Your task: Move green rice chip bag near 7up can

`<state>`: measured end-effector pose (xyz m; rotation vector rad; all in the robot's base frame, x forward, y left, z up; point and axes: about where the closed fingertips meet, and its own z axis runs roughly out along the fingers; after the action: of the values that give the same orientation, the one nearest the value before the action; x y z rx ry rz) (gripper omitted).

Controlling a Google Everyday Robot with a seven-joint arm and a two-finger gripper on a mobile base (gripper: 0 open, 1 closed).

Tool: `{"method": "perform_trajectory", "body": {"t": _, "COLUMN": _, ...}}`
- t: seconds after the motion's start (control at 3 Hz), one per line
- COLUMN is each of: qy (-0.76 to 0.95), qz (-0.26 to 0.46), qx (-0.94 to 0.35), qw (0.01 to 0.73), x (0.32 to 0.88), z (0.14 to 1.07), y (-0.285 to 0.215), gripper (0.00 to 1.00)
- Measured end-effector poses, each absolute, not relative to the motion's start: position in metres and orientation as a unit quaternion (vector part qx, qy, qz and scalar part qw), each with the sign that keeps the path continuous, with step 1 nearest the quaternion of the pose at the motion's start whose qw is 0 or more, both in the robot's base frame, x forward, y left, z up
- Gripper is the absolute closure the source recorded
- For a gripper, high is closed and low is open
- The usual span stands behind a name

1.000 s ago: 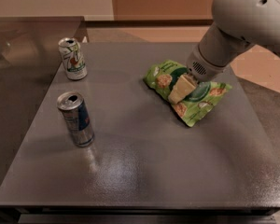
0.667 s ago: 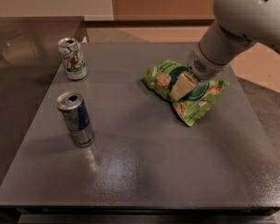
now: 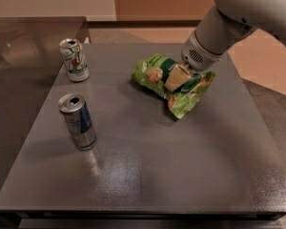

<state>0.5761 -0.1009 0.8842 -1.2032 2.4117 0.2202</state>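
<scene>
Green chip bag (image 3: 153, 73) sat crumpled right of the table's (image 3: 181, 175) middle, and my gripper (image 3: 175, 78) had it, jaws pinched on its top. White-and-green can (image 3: 74, 60) stood well apart, far left; blue can (image 3: 77, 122) nearer the front.

The arm (image 3: 250, 11) is a thick, smooth, pale grey-white tube with a rounded joint housing at the top right. It narrows to a light grey cylindrical wrist (image 3: 200, 56) with a small dotted vent grille. The tool (image 3: 175, 78), cream-tan and wedge-shaped, grips the green rice chip bag (image 3: 155, 70) over the tabletop (image 3: 181, 166).
</scene>
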Motion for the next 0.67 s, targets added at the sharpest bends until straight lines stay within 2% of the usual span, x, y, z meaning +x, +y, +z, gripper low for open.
{"method": "perform_trajectory", "body": {"t": 0.67, "qy": 0.825, "qz": 0.103, "qx": -0.51, "qw": 0.221, "x": 0.594, "z": 0.893, "y": -0.045, "gripper": 1.0}}
